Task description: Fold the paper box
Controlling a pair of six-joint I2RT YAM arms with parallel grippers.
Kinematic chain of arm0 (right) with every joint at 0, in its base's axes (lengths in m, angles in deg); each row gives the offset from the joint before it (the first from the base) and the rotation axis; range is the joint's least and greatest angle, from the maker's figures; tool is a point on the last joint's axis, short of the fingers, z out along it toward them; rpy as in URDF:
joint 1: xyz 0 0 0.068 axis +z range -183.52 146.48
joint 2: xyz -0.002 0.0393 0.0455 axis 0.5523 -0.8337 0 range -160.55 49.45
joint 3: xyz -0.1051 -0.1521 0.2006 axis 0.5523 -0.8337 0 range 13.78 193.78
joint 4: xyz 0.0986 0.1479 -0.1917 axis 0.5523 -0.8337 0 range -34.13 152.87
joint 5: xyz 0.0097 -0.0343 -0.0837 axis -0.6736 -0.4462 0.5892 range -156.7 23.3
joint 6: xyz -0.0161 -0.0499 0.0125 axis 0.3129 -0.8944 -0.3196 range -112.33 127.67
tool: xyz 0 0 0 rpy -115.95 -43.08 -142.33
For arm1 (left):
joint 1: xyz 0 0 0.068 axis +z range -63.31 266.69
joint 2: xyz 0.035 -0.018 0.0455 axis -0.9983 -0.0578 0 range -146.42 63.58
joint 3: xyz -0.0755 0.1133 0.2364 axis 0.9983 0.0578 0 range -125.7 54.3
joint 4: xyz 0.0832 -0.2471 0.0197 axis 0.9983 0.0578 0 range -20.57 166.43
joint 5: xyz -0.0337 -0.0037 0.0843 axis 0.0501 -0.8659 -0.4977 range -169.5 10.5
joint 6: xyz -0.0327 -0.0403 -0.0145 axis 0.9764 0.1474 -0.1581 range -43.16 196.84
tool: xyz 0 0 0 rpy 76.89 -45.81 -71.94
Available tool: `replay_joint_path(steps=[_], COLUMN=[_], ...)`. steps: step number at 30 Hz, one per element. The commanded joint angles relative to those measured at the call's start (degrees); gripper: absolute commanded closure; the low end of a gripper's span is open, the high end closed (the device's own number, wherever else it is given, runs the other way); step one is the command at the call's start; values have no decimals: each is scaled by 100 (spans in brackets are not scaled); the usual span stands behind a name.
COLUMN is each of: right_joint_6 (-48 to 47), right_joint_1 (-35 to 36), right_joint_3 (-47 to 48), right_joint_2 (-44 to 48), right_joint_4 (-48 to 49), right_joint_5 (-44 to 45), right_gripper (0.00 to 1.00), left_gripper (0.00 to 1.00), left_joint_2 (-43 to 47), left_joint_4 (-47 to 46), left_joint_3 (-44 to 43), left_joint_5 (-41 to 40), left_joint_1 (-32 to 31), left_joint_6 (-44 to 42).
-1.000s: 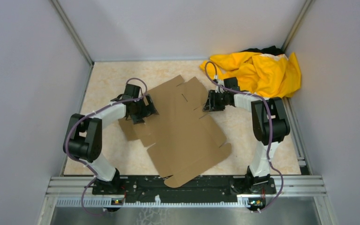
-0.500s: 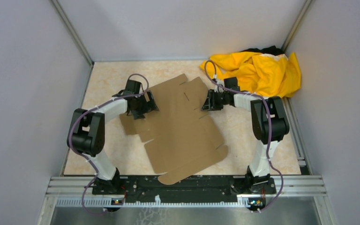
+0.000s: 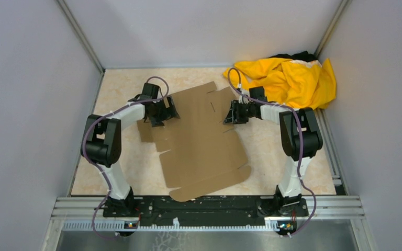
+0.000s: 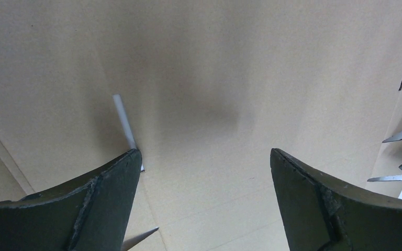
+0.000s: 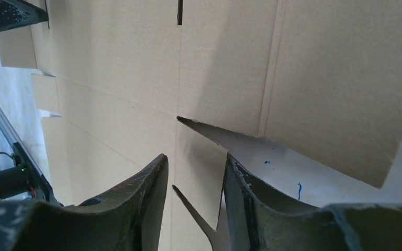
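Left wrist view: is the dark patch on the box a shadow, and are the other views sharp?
Left wrist view: probably a soft shadow on the box, ahead of the open jaws, whose edges look slightly blurred. Right wrist view: sharp creases, faint shadow. Top view: even light, no glare.

The paper box (image 3: 201, 141) is a plain brown cardboard sheet, still unfolded, lying flat and skewed on the table (image 3: 120, 86). Notched flaps line its edges, and short slits cut its far panel.
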State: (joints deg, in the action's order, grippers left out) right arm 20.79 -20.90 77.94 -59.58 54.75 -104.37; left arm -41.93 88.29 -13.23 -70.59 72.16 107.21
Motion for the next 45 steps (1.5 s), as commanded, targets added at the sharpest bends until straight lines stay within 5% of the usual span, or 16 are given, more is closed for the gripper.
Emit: replay_joint_path(steps=[1, 8, 16, 24, 29, 33, 40, 45], right_joint_6=[1, 102, 85, 100, 124, 141, 173, 199], right_joint_1=[15, 8, -14, -127, -127, -128, -128, -128], right_joint_3=[-94, -125, -6, -122, -192, -202, -279, -340], right_joint_2=[104, 157, 546, 766, 809, 820, 869, 965], right_joint_4=[231, 366, -94, -291, -314, -322, -304, -255], right_joint_5=[3, -34, 872, 1119, 1108, 1072, 1025, 963], right_gripper=[60, 99, 100, 100, 100, 100, 100, 87], left_gripper=[2, 2, 2, 2, 39, 83, 88, 87], left_joint_2=[-284, -390, 209, 1432, 1824, 1893, 2219, 2243], left_joint_4=[82, 97, 762, 684, 602, 691, 832, 843], left_joint_3=[-155, -336, -908, 155, 860, 1182, 1523, 1686], left_joint_5=[196, 304, 259, 505, 497, 326, -632, -837], left_joint_1=[-42, -42, 100, 169, 211, 213, 220, 229], left_joint_6=[-152, -217, -545, -424, -365, -318, -252, -207])
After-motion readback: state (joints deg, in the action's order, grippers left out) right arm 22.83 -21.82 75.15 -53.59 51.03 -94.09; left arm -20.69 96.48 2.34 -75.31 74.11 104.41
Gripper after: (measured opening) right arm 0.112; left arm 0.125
